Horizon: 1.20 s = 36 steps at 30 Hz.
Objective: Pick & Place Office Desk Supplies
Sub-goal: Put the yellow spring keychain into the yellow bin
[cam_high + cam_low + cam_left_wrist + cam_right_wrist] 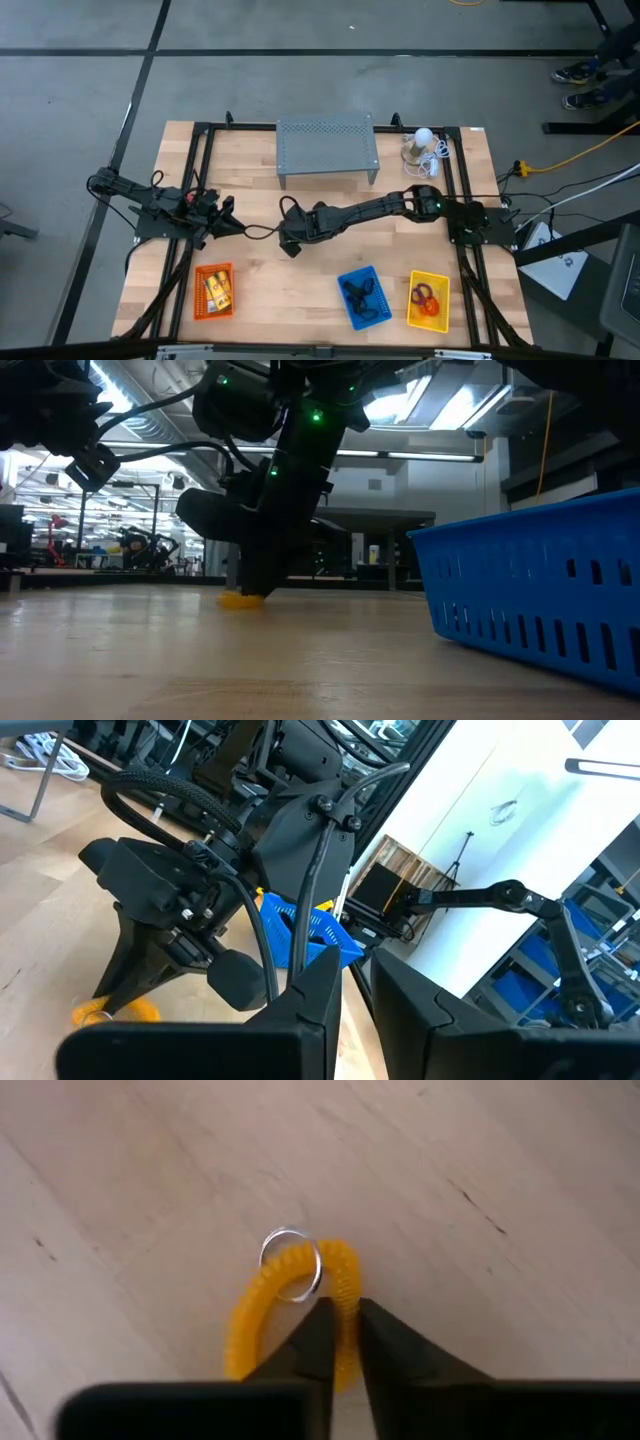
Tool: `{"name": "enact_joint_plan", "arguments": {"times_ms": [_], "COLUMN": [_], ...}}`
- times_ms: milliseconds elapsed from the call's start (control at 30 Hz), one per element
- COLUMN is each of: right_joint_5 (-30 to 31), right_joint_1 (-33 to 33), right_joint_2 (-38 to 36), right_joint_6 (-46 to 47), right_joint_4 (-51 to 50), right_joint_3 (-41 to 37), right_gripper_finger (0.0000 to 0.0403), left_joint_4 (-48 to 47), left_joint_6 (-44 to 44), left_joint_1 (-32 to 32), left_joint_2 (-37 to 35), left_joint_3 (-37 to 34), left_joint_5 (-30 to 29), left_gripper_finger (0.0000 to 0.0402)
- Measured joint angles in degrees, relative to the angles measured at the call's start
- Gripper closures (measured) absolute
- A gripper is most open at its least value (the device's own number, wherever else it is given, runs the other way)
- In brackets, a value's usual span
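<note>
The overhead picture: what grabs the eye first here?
The right arm stretches across the table's middle, its right gripper pinched on a yellow coil loop with a silver ring lying on the wood. Along the near edge sit three bright baskets: orange, blue and yellow. The left gripper waits at the left side.

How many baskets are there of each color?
Orange basket: 1
Blue basket: 1
Yellow basket: 1
Total: 3
</note>
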Motion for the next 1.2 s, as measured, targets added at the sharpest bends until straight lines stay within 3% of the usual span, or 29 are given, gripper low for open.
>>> {"name": "enact_joint_plan", "arguments": {"times_ms": [67,300,533,800,1200], "right_joint_5": [-0.2,-0.8,-0.6,7.2,30.0], "right_joint_1": [0.0,1.5,5.6,11.1,22.5], "right_joint_2": [0.0,-1.0,-6.7,-12.7,-22.1], "right_joint_6": [-0.2,-2.8,-4.7,-6.2,-7.9], "right_joint_4": [0.0,2.6,5.8,5.5,6.0], "right_joint_3": [0.0,-0.4,-0.3,-0.3,-0.2], "right_gripper_finger": [0.0389,0.0379,0.0395,0.0395,0.0395], "left_joint_4": [0.0,0.0,0.0,0.0,0.0], "left_joint_6": [0.0,0.0,0.0,0.0,0.0], "left_joint_1": [0.0,0.0,0.0,0.0,0.0], "left_joint_2": [0.0,0.0,0.0,0.0,0.0], "left_joint_3": [0.0,0.0,0.0,0.0,0.0], "left_joint_5": [0.0,0.0,0.0,0.0,0.0], "left_gripper_finger": [0.0347,0.0347,0.0347,0.0347,0.0347]}}
